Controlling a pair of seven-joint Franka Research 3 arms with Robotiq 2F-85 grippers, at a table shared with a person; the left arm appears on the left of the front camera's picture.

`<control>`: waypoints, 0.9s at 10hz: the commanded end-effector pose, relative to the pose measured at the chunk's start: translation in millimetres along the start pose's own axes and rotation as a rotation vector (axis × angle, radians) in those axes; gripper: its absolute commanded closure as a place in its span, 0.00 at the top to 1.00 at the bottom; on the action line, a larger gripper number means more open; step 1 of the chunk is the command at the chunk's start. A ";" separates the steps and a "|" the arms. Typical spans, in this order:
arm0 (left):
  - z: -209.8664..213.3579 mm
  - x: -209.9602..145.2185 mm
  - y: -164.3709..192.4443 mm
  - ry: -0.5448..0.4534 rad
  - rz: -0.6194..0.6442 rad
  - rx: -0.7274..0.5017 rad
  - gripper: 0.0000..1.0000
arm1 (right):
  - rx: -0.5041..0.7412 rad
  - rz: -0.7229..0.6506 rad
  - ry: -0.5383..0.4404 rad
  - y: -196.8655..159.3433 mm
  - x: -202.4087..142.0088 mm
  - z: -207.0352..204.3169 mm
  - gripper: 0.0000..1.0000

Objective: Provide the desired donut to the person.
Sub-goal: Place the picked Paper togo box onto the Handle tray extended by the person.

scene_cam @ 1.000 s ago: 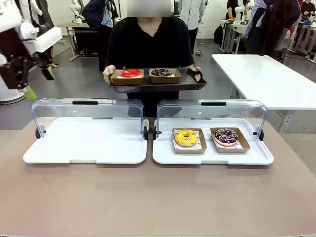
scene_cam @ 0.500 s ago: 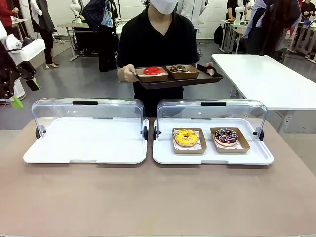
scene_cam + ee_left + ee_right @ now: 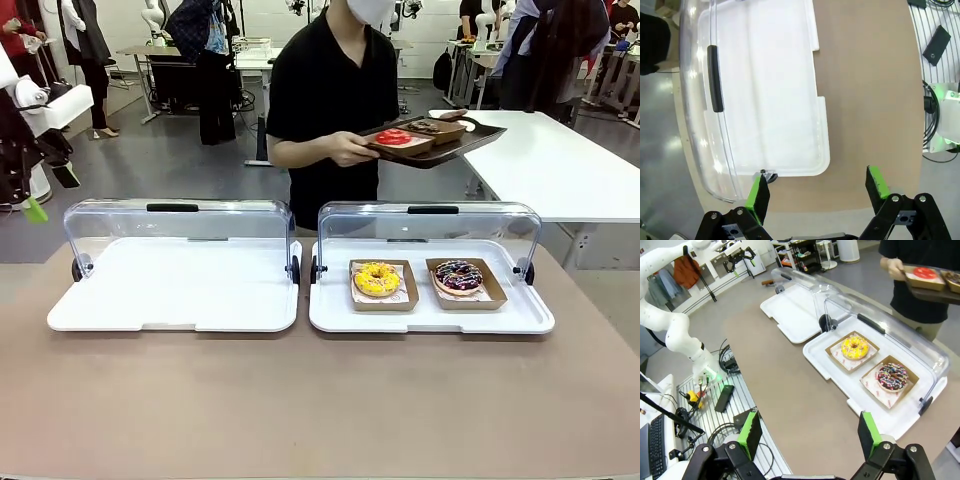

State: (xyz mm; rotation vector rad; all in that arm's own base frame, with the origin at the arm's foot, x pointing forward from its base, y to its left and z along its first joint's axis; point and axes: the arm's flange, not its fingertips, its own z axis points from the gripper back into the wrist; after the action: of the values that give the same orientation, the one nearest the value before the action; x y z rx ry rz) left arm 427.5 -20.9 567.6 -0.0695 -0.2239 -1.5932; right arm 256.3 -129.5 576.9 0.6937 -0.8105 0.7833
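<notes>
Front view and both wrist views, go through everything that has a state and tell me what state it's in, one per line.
Left display case: lid up, tray bare.
Right display case: lid up, holding two donuts.
Yellow donut: in its box, left spot.
Chocolate sprinkled donut: in its box, right spot.
Person's tray: carried, tilted, with two boxed donuts.
Left gripper: open, holding nothing.
Right gripper: open, holding nothing.

Brown tabletop (image 3: 320, 400), white side table (image 3: 560, 160) beyond — bystander in red (image 3: 15, 30) far off

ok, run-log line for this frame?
left gripper: open, empty | right gripper: open, empty | person: carrying tray | yellow donut: in case
</notes>
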 end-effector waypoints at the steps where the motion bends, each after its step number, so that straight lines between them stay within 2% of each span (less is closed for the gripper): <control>1: 2.2 0.4 -2.3 -0.006 -0.008 0.000 1.00 | 0.011 0.006 -0.009 -0.3 -0.2 -0.3 1.00; 5: 0.5 0.1 -0.2 0.000 0.000 0.001 1.00 | 0.011 0.006 -0.009 -0.3 -0.2 -0.3 1.00; 7: 14.0 -50.0 22.3 -0.338 0.046 0.045 1.00 | 0.011 0.006 -0.009 -0.3 -0.2 -0.3 1.00; 9: 20.1 -95.7 47.5 -0.611 0.064 0.041 1.00 | 0.011 0.006 -0.009 -0.3 -0.2 -0.3 1.00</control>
State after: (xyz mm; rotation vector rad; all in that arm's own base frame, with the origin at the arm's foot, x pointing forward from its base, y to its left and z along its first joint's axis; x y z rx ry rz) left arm 454.3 59.5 576.0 -0.3698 -0.6264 -1.4672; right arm 256.1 -130.0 576.9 0.6934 -0.8110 0.7819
